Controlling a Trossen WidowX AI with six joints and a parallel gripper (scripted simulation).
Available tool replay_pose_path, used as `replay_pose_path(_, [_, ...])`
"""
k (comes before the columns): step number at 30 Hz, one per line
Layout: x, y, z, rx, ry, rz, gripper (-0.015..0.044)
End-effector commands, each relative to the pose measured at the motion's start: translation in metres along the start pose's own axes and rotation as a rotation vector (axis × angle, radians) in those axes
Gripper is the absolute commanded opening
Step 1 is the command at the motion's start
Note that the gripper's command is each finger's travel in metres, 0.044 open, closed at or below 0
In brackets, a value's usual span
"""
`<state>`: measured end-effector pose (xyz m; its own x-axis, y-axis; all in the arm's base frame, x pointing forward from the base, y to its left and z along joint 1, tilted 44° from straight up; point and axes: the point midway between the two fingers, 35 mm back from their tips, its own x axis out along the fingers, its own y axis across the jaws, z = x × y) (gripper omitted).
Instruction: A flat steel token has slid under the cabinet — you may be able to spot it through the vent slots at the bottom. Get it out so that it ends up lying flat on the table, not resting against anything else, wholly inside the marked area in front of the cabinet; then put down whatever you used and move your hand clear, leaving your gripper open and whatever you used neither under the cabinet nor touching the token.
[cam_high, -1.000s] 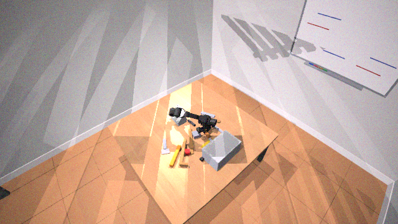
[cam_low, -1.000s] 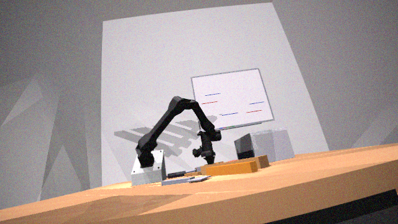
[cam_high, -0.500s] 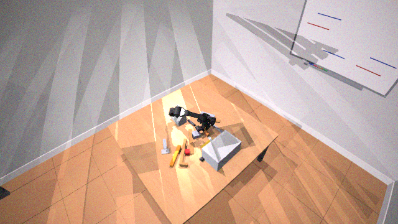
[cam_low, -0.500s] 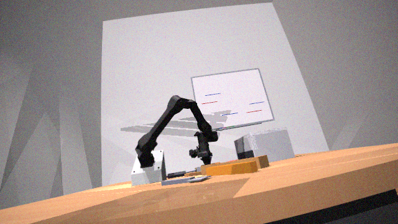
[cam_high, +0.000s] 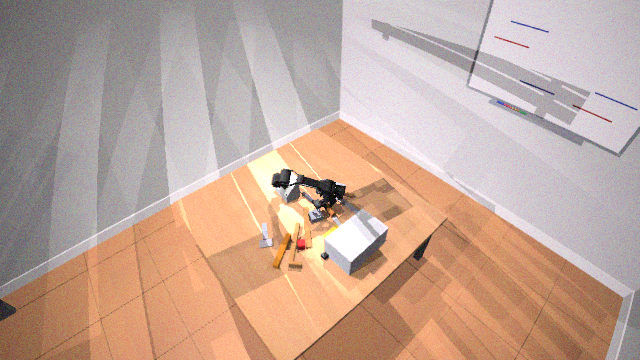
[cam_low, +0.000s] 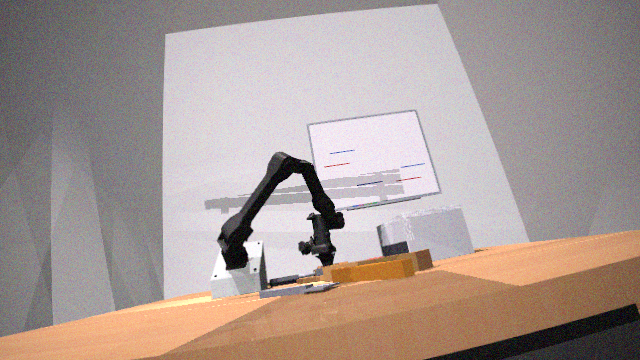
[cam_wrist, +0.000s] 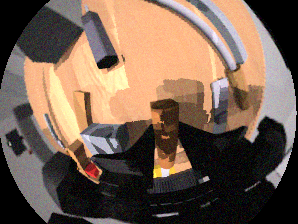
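My gripper (cam_high: 327, 206) (cam_low: 325, 260) (cam_wrist: 162, 124) is low over the table, just behind the white cabinet (cam_high: 355, 240) (cam_low: 430, 232). It is shut on a short brown wooden stick (cam_wrist: 165, 125), which points forward from between the fingers in the wrist view; a yellow patch shows at its base. The stick is too small to make out in the top and exterior views. The steel token is not visible in any view. A short yellow mark (cam_high: 330, 231) lies on the table by the cabinet's left side.
Left of the cabinet lie an orange bar (cam_high: 281, 251) (cam_low: 372, 270), a brown wooden tool (cam_high: 295, 245), a red cube (cam_high: 301, 243), a grey scraper (cam_high: 265, 236) and a small black piece (cam_high: 324, 255). A grey tool (cam_high: 315, 215) lies near the gripper. The arm's base (cam_high: 289, 192) (cam_low: 240, 277) stands behind.
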<state>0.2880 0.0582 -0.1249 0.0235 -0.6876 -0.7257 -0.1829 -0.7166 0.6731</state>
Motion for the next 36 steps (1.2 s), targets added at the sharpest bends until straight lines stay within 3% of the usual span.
replay_pose_path(1, [0.001, 0.001, 0.009, -0.003, -0.004, 0.003, 0.0])
replay_pose_path(36, [0.0, -0.006, 0.068, -0.005, -0.006, 0.002, 0.0])
